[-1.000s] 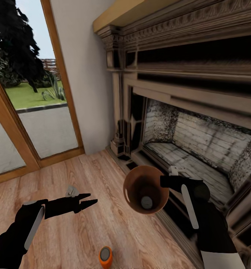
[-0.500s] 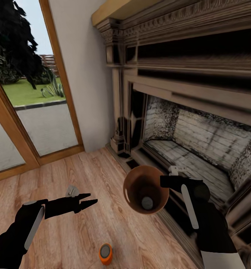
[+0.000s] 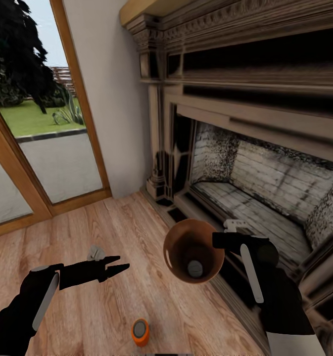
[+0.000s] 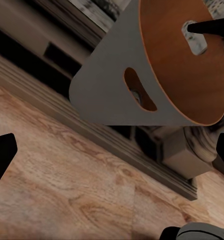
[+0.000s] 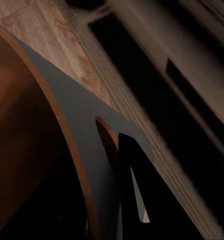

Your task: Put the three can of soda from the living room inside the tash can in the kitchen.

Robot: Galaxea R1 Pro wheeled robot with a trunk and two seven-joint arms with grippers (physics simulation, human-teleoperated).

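Note:
My right gripper [image 3: 219,241] is shut on the rim of the tash can [image 3: 175,247], holding the round brown bin in the air, tilted with its mouth toward the head camera. One can of soda lies inside, its silver top [image 3: 195,268] showing at the bottom. Another orange can of soda [image 3: 140,332] stands upright on the wood floor, below and between my arms. My left gripper [image 3: 118,264] hovers open and empty left of the bin. The left wrist view looks at the bin's grey outer wall [image 4: 107,75], with a handle slot [image 4: 139,90].
The fireplace [image 3: 255,183], with its dark wood surround, stands close on the right, just behind the bin. A wood-framed glass door [image 3: 42,148] fills the left wall. Warm wood floor [image 3: 102,306] lies beneath both arms.
The whole picture has shifted slightly, so the camera has moved. Both arms and the held bin keep the same pose. The floor can sits a little higher in view.

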